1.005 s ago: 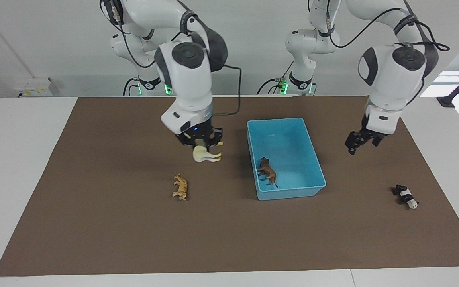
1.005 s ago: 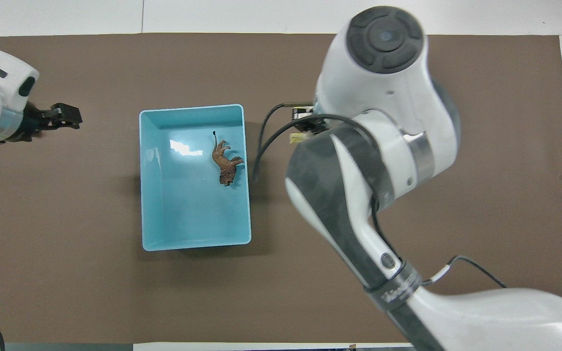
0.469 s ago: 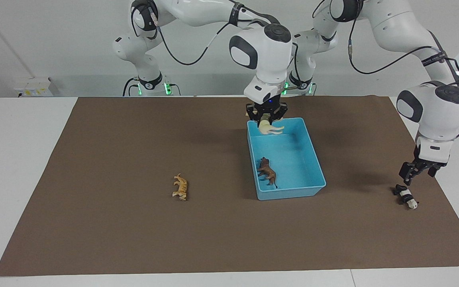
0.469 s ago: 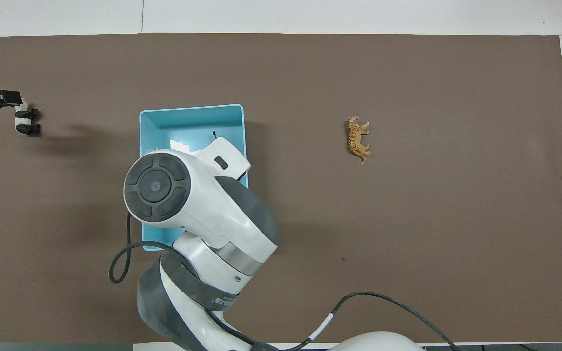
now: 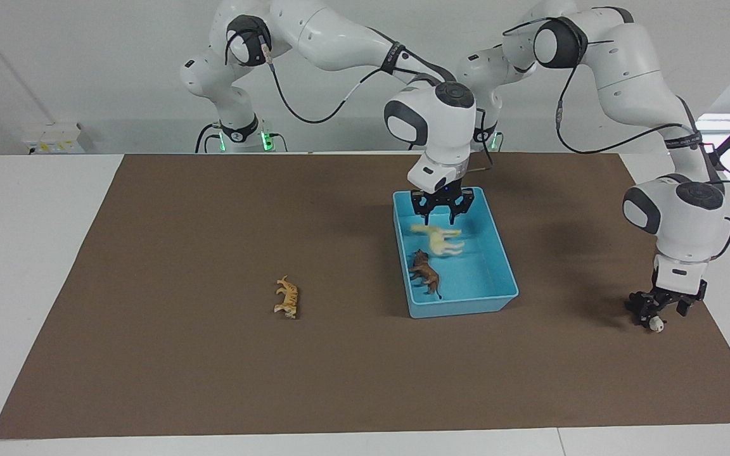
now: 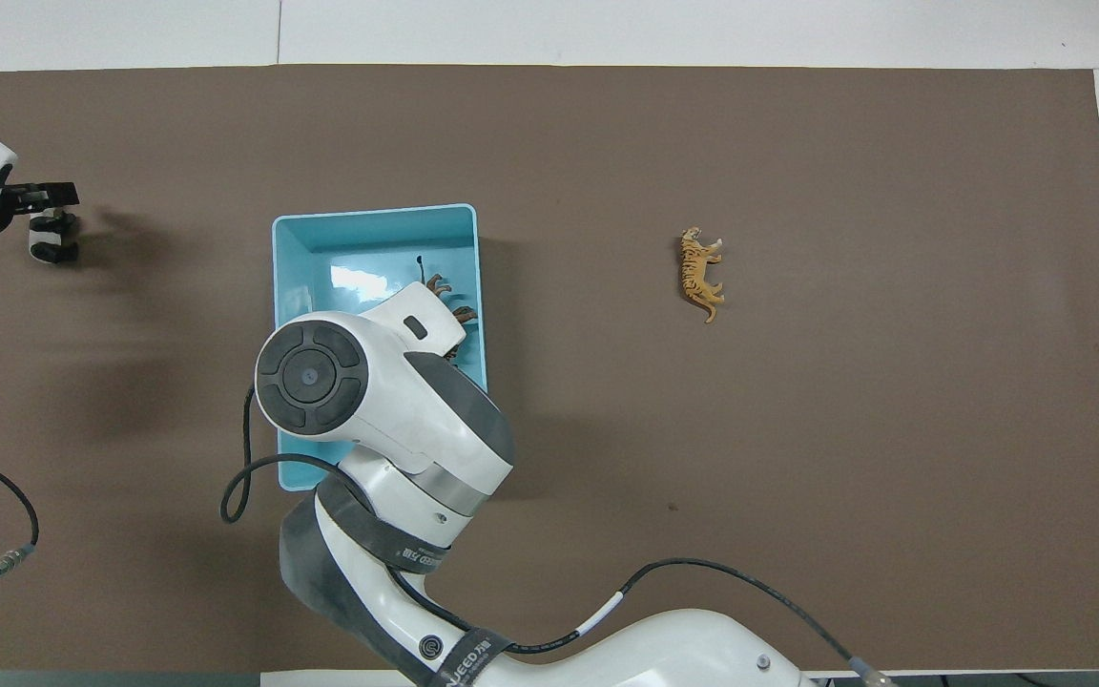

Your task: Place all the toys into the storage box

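The light blue storage box [image 5: 509, 292] stands mid-table; its rim also shows in the overhead view [image 6: 373, 211]. The brown lion [image 5: 425, 272] lies in it. My right gripper [image 5: 440, 215] is open over the box's end nearer the robots, and the cream-white horse [image 5: 439, 239] is blurred in the air just under it, inside the box. The orange tiger [image 5: 287, 297] lies on the mat toward the right arm's end [image 6: 700, 286]. My left gripper [image 5: 656, 311] is open and low over the panda [image 5: 656, 325], which also shows in the overhead view [image 6: 53, 239].
A brown mat [image 5: 181, 354] covers the table, with white tabletop around it. In the overhead view the right arm's wrist [image 6: 321, 372] hides much of the box, the horse and part of the lion [image 6: 454, 312].
The right arm carried the horse over the box, opened, and the horse dropped from it. The left gripper swung out and came down onto the panda.
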You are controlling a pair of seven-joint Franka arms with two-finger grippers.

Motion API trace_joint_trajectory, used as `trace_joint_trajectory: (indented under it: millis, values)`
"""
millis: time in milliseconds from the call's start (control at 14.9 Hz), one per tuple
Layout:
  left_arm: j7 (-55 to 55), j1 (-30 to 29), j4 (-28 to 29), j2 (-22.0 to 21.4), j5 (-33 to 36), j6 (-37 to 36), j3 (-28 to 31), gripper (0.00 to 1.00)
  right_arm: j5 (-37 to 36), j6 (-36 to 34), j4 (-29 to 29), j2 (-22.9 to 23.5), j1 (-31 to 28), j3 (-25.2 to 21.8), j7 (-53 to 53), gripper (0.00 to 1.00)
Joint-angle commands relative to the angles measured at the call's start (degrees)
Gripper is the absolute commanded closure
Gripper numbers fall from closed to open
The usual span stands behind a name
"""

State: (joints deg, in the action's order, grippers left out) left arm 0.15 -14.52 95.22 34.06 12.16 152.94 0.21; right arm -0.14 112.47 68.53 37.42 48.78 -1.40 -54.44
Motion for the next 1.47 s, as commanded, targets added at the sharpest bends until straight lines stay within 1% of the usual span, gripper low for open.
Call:
trace_joint_trajectory:
  millis: [0, 134, 201, 268, 335, 402, 469, 536, 603, 670, 737, 804, 871, 938, 1005, 1072, 1139, 1206, 1273, 1340, 1407]
  values:
    - [2.6, -1.7, 1.4, 0.0, 0.5, 2.7, -0.6, 0.00, 0.6, -5.8, -4.3, -0.1, -1.3, 0.2, -2.1, 0.00]
    - [2.3, -1.1, 2.2, 0.0, 0.4, 3.1, -0.6, 0.00, 0.4, -10.0, -4.6, -1.6, -3.6, -0.4, -2.0, 0.00]
    - [2.1, -1.0, 2.2, 0.0, 0.4, 3.1, -0.6, 0.00, -0.1, -11.6, -4.6, -3.2, -6.3, -0.4, -1.4, 0.00]
    - [2.2, -1.0, 2.2, 0.0, 0.4, 3.0, -0.6, 0.00, -0.4, -11.9, -4.4, -3.8, -8.7, -0.4, -0.5, 0.00]
    - [2.1, -1.0, 2.6, 0.0, 0.4, 3.0, -0.6, 0.05, -0.7, -11.5, -4.4, -3.8, -10.7, -0.4, 1.3, 0.00]
    - [2.0, -1.0, 3.4, -0.1, 0.4, 3.1, -0.6, 0.13, -1.5, -10.4, -4.1, -3.7, -12.3, -0.4, 3.0, 0.00]
    - [1.9, -1.0, 3.6, -0.2, 0.3, 3.0, -0.6, 0.32, -2.1, -9.5, -3.9, -3.7, -14.7, -0.4, 4.9, 0.00]
    - [1.4, -1.0, 4.3, -0.4, 0.3, 3.1, -0.6, 0.52, -2.2, -8.0, -2.5, -3.7, -17.7, -0.4, 7.0, 0.00]
    - [0.1, -1.0, 4.7, -0.5, 0.3, 3.0, -0.6, 0.69, -2.2, -6.4, -0.8, -3.8, -19.1, -0.4, 7.9, 0.00]
    - [-1.7, -0.8, 4.7, -0.5, 0.3, 2.6, -0.6, 0.88, -2.2, -4.8, 1.2, -4.3, -21.4, -0.4, 8.7, 0.00]
    - [-2.5, -0.1, 4.2, -0.6, 0.3, 1.9, -0.6, 1.00, -2.2, -3.9, 2.8, -4.4, -23.4, -0.4, 10.5, 0.00]
    - [-2.7, 0.1, 3.0, -0.6, 0.2, 0.6, -0.6, 1.00, -2.2, -3.5, 4.5, -4.5, -24.3, -0.4, 12.8, 0.00]
    - [-3.2, 0.6, 0.6, -0.6, -0.4, -2.2, -0.6, 1.00, -2.2, -1.6, 7.6, -5.4, -25.0, -0.6, 14.6, 0.00]
    - [-3.6, 1.0, -2.2, -0.7, -1.0, -6.6, -0.9, 1.00, -2.3, 1.5, 11.5, -6.6, -26.1, -0.7, 15.3, 0.00]
    - [-4.2, 1.5, -5.3, -2.4, -2.6, -12.9, -1.3, 1.00, -2.3, 4.4, 15.4, -8.0, -26.6, -0.8, 15.8, 0.00]
    - [-5.8, 3.3, -6.1, -5.0, -4.2, -17.9, -1.1, 1.00, -2.3, 7.1, 19.0, -9.2, -27.2, -0.9, 16.3, 0.00]
    - [-8.6, 4.7, -6.0, -8.5, -5.2, -22.3, -1.2, 1.00, -2.3, 9.9, 22.1, -10.2, -28.2, -0.8, 16.5, 0.00]
    - [-12.8, 6.6, -5.9, -11.8, -5.6, -27.1, -1.3, 1.00, -2.2, 11.4, 24.5, -11.0, -28.4, -0.8, 16.4, 0.00]
    - [-17.3, 9.7, -6.0, -14.6, -5.7, -32.6, -1.2, 1.00, -2.2, 11.9, 26.1, -11.6, -28.3, -0.9, 16.3, 0.00]
    - [-21.4, 12.8, -6.0, -16.5, -6.1, -37.3, -1.3, 1.00, -2.2, 12.2, 27.6, -12.2, -28.6, -0.9, 16.6, 0.00]
    - [-25.5, 16.0, -5.3, -18.1, -6.4, -40.6, -1.3, 1.00, -2.2, 13.8, 29.1, -12.5, -28.9, -0.9, 17.2, 0.00]
